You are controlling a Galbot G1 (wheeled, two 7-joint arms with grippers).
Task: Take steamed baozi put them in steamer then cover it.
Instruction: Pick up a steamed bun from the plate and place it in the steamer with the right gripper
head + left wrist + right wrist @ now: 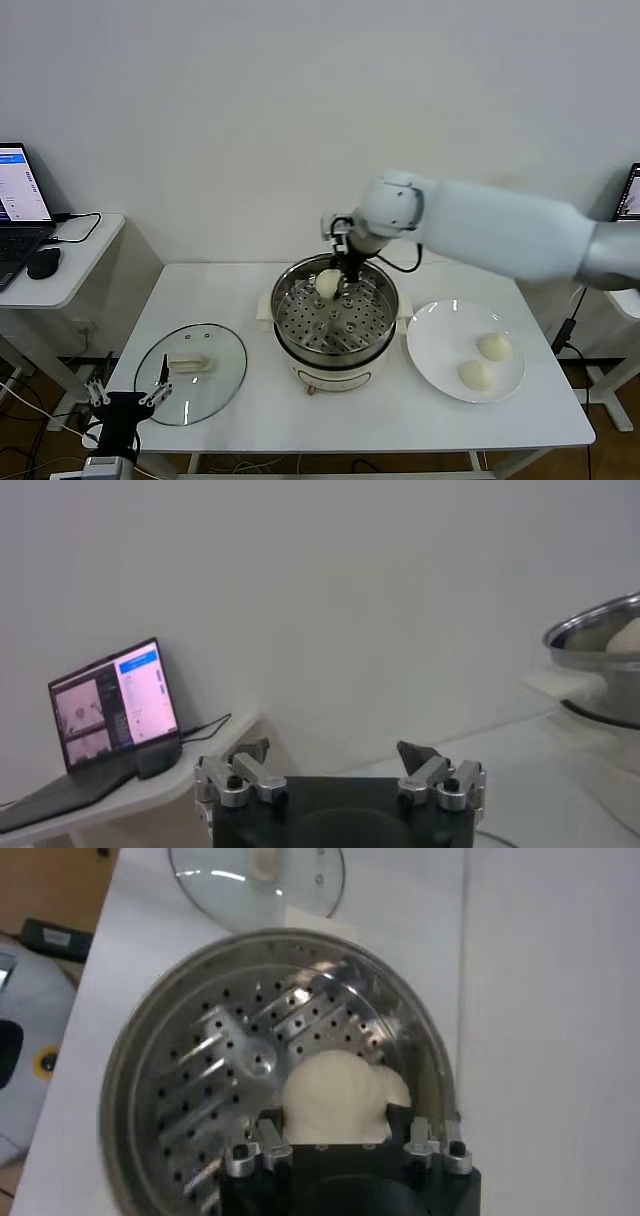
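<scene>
The steel steamer (335, 335) stands mid-table on its cream base, with one baozi already on the perforated tray (215, 1083) inside. My right gripper (345, 278) reaches in over the far rim and is shut on a cream-white baozi (327, 284), held low over the tray's far side. In the right wrist view the bun (335, 1093) fills the gap between the fingers of that gripper (335, 1118). Two more baozi (495, 346) (476, 374) lie on the white plate (435, 340). The glass cover (190, 372) lies flat on the table to the left. My left gripper (128, 395) is open and parked off the front left corner.
A side desk at the left holds a laptop (110, 705) and a mouse (43, 262). The left wrist view shows that gripper (333, 752) empty, with the steamer's rim (595, 640) far off. Another laptop (630, 195) stands at the right edge.
</scene>
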